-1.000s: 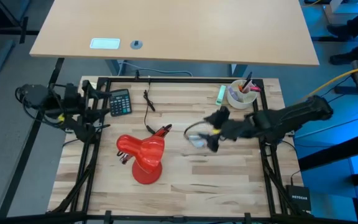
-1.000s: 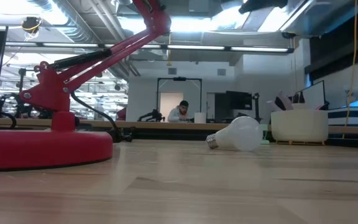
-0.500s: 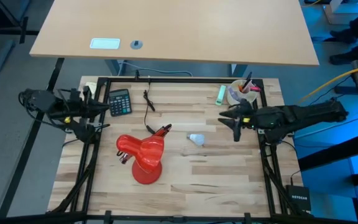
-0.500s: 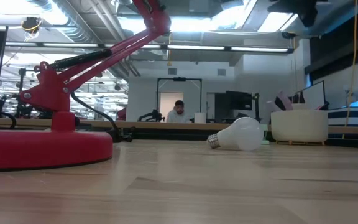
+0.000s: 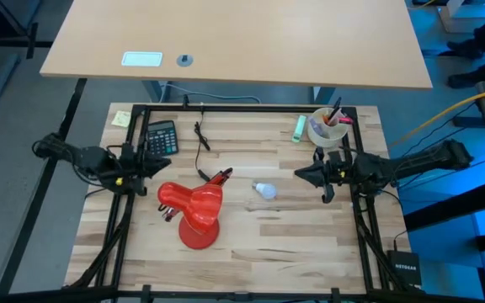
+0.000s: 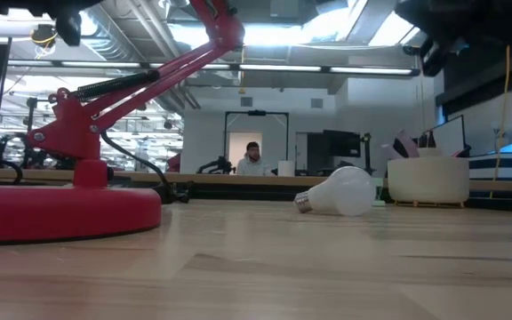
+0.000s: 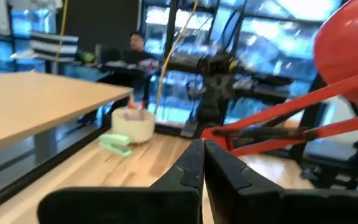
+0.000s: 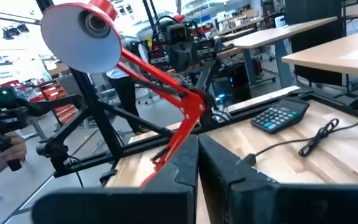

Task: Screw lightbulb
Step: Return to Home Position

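— Start at the 9 o'clock edge of the table (image 5: 251,252). What is there?

— The left arm (image 5: 82,156), stretched out nearly level and pointing toward 3 o'clock. The left gripper (image 5: 153,163) hangs at the table's edge, at 6 o'clock of the calculator (image 5: 162,137). In the left wrist view its fingers (image 7: 188,171) are pressed together with nothing between them.

— Next along?

— The red desk lamp (image 5: 199,233). Its round base stands at about 7 o'clock of the table's centre.

— And the lightbulb?

— The lightbulb (image 5: 265,190) lies on its side on bare wood close to the centre, at 2 o'clock of the lamp's base, and neither gripper touches it. In the low view its silvery screw end points toward the lamp's side.

— The 3 o'clock side?

— The right arm (image 5: 411,162) mirrors the left one, stretched level and pointing toward 9 o'clock. The right gripper (image 5: 303,173) is at 3 o'clock of the bulb and apart from it, at 6 o'clock of the cup (image 5: 328,126) of pens. Its fingers (image 8: 182,165) are closed against each other and hold nothing.
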`<control>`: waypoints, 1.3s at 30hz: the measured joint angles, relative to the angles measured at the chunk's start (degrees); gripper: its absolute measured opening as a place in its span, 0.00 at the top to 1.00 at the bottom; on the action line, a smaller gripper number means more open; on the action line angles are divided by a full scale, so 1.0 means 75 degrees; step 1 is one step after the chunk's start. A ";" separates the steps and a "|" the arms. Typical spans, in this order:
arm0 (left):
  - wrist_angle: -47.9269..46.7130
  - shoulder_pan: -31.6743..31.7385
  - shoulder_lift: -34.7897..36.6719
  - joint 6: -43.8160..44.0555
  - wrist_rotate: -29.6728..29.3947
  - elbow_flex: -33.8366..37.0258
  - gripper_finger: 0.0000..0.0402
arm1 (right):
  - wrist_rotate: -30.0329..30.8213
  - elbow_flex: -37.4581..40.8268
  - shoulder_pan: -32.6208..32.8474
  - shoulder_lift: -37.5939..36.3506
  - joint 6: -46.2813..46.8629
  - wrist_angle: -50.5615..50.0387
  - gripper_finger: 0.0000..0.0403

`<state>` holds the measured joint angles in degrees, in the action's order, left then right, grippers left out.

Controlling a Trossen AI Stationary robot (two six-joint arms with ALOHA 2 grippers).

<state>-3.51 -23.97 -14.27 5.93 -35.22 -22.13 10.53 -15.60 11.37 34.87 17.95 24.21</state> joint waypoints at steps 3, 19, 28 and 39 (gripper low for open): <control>0.0611 0.0610 0.0340 -0.0034 0.0600 0.0485 1.00 | -0.0359 0.0245 -0.0273 0.0001 0.0115 0.0187 0.99; 0.0712 0.2094 0.1869 0.0547 0.2861 0.1948 1.00 | -0.2552 0.0325 -0.2113 -0.1627 -0.0490 -0.1772 0.99; 0.1004 0.2096 0.1871 0.0313 0.2748 0.2155 1.00 | -0.1363 0.1988 -0.2177 -0.3815 -0.0154 -0.1573 0.98; 0.0944 0.2096 0.1866 0.0775 0.2723 0.2883 1.00 | -0.1311 0.1991 -0.2171 -0.4627 -0.0302 -0.3038 0.99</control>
<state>3.58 -8.25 -0.27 11.74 -14.79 -0.51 0.69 -0.67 -4.91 0.16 15.68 1.43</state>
